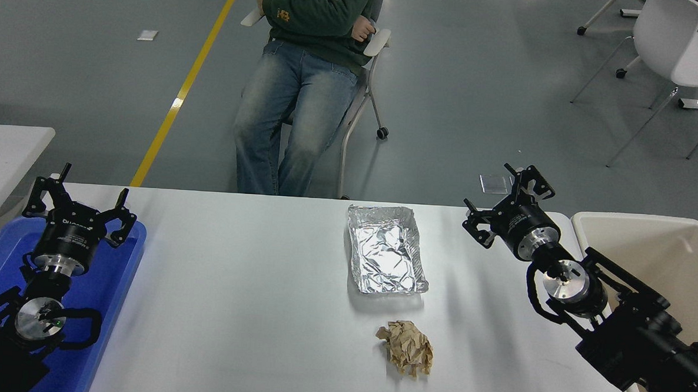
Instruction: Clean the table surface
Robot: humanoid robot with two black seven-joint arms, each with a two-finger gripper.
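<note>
The white table surface (251, 286) fills the lower half of the head view. A crumpled silver foil tray (386, 257) lies on it right of centre, and a crumpled brown paper ball (406, 347) lies nearer to me, just below the foil. My right gripper (505, 197) hangs open above the table's far right corner, well right of the foil and holding nothing. Parked at the lower left over the blue tray, my left gripper (78, 199) is open and holds nothing.
A blue tray (112, 280) sits at the table's left end. A beige bin (664, 257) stands off the right end. A person sits on a chair (307, 70) beyond the far edge. Part of a smaller white table (3, 145) shows at left.
</note>
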